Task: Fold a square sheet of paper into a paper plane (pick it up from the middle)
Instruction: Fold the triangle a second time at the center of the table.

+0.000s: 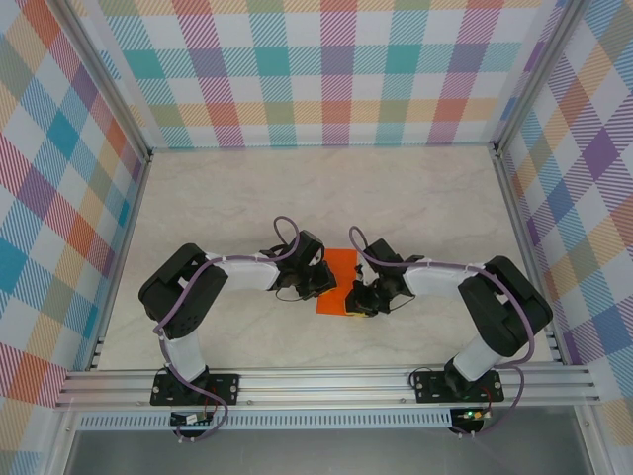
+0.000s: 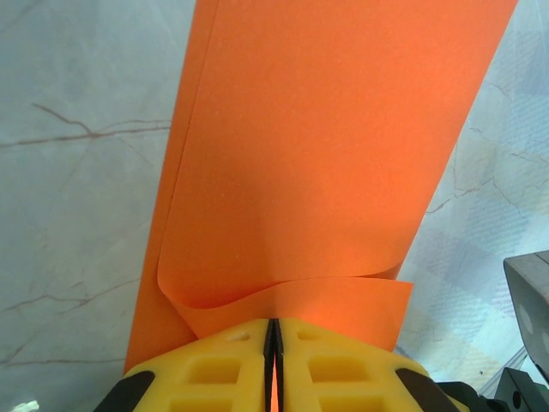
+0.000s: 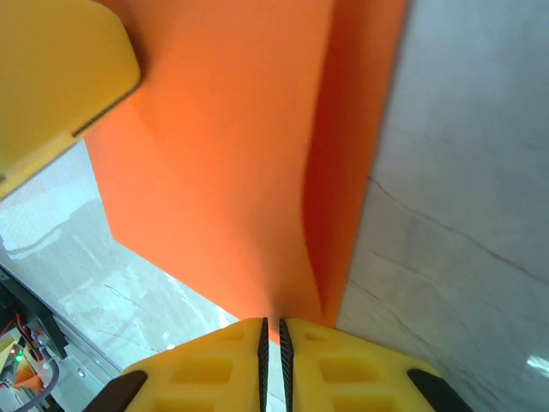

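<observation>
The square sheet of paper (image 1: 339,277) is bright orange and doubled over into a tall narrow strip, held between the two arms at mid-table. My left gripper (image 2: 274,343) is shut on its near edge, where one layer (image 2: 326,172) curls back over the other. From the other side my right gripper (image 3: 272,330) is slightly open at the paper's lower corner. In the top view the left gripper (image 1: 321,284) sits at the sheet's left edge and the right gripper (image 1: 358,297) at its lower right. The paper hides the table under it.
The pale marbled table (image 1: 237,198) lies all round the sheet, fenced by checked walls (image 1: 326,69). An aluminium rail (image 1: 326,381) runs along the near edge. A yellow finger (image 3: 51,77) of the left gripper shows at the upper left of the right wrist view.
</observation>
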Controlling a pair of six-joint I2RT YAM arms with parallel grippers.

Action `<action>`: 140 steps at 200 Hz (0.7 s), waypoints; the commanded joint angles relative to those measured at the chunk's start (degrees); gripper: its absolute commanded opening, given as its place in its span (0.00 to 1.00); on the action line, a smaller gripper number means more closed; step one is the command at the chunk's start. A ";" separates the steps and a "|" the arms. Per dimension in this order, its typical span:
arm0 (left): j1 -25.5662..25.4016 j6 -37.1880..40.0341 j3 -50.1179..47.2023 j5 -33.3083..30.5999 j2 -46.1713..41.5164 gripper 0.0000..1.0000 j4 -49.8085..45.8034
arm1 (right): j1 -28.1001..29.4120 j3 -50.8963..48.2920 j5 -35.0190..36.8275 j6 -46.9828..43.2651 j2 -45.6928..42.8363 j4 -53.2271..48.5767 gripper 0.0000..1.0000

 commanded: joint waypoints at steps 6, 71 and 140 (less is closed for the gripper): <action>-0.48 1.25 0.41 -2.04 1.77 0.12 -4.01 | -0.63 -2.69 -0.34 0.43 -0.25 -5.22 0.15; -0.43 1.37 0.60 -1.73 1.77 0.12 -3.81 | -2.81 -5.08 -2.54 1.60 -0.26 -4.74 0.11; -0.47 1.19 0.97 -1.64 1.72 0.12 -3.60 | -3.57 0.38 -4.44 4.29 -8.52 -3.89 0.05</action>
